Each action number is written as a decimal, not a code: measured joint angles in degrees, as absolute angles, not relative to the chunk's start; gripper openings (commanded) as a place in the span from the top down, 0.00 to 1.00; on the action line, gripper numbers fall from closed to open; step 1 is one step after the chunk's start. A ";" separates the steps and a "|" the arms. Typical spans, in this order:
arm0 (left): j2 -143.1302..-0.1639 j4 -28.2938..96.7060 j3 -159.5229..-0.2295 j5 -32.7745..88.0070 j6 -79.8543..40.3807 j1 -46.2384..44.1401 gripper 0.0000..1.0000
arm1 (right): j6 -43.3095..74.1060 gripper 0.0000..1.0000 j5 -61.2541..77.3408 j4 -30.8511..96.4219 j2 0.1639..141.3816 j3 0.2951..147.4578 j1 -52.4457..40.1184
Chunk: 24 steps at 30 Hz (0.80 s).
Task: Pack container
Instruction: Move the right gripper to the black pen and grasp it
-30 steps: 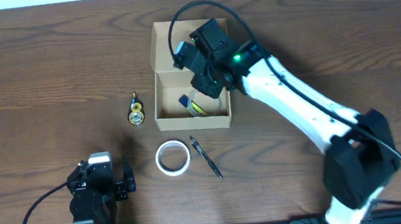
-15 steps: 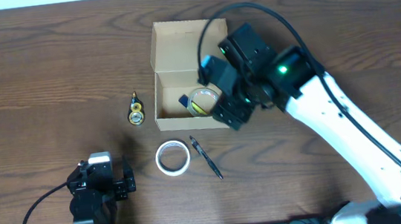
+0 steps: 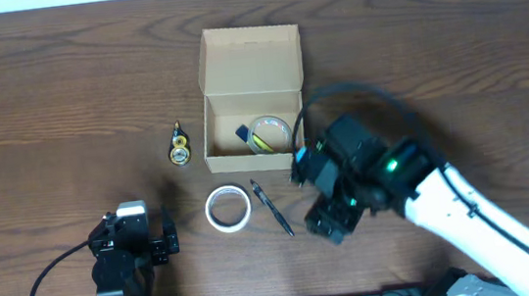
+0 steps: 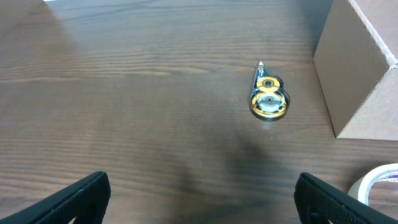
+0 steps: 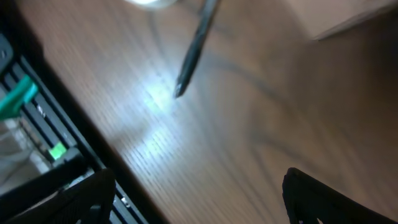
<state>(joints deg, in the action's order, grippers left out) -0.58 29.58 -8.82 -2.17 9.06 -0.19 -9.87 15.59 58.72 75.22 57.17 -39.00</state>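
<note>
While the overhead view takes in the whole tabletop, each wrist camera adds only a slice. At the near left edge the left hand sits low, facing the far side. Its wrist view shows its fingers spread wide with nothing between them. Beyond them a small yellow correction-tape dispenser lies flat just left of the container. A white tape roll lies near the container's front-left corner (only its rim shows in the left wrist view). The container stands mid-tabletop with its flap lid laid back. Only the overhead view shows what is inside: a clear tape roll with something blue and yellow beside it. A black pen lies diagonally in front of the container. The right hand hovers just right of the pen, off the container's front-right corner. Its blurred wrist view shows the pen's tip and both fingers wide apart, empty.
</note>
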 measured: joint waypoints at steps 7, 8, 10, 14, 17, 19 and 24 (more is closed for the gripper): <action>-0.58 29.58 -8.82 -2.15 9.06 -0.19 0.05 | -7.42 0.06 12.91 48.18 75.92 51.05 -47.29; -0.58 29.58 -8.82 -2.15 9.06 -0.19 0.05 | -7.09 0.06 12.60 47.55 76.38 50.89 -47.79; -0.58 29.58 -8.82 -2.17 9.06 -0.19 0.05 | -6.55 0.07 11.94 46.19 77.65 50.83 -48.38; -0.58 29.58 -8.82 -2.17 9.06 -0.19 0.05 | -4.71 0.09 9.96 43.75 81.93 50.81 -48.58; -0.58 29.58 -8.82 -2.17 9.06 -0.19 0.05 | -3.09 0.11 8.32 41.43 85.43 50.81 -48.62; -0.58 29.58 -8.82 -2.17 9.06 -0.19 0.05 | -1.89 0.12 7.64 39.86 87.77 50.81 -48.75; -0.58 29.58 -8.82 -2.17 9.06 -0.19 0.05 | 0.67 0.18 6.55 35.81 91.79 50.81 -49.71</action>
